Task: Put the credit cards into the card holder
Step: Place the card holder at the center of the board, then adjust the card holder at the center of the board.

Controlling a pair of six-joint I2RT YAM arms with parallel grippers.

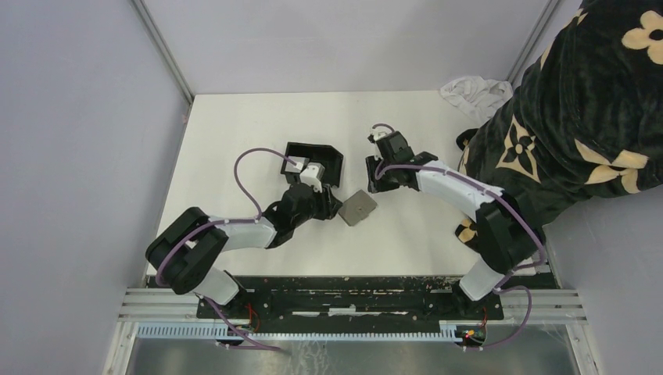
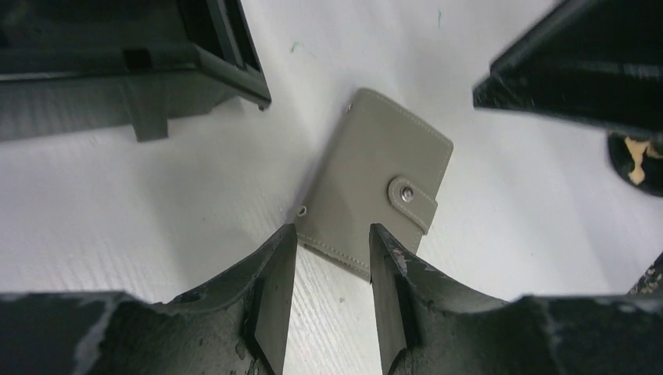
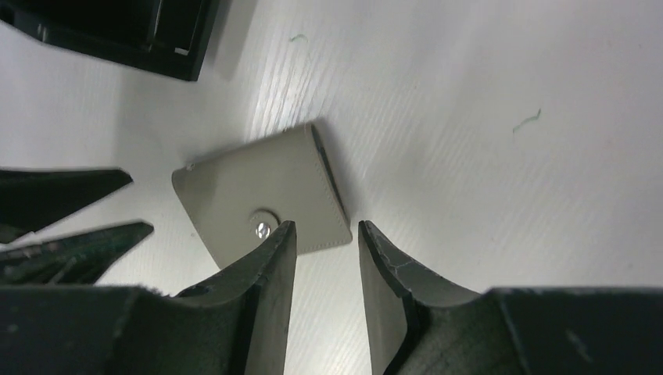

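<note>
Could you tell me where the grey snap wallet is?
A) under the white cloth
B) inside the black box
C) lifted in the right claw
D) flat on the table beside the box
D: the grey snap wallet lies flat on the white table, just outside the black box.

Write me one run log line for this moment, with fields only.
left fingers: open, at wallet edge | right fingers: open, beside wallet | wallet: closed, flat on table | black box: on table

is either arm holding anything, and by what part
Nothing looks held. The grey snap wallet lies flat on the table, with the left end effector and right end effector open at its edges.
</note>
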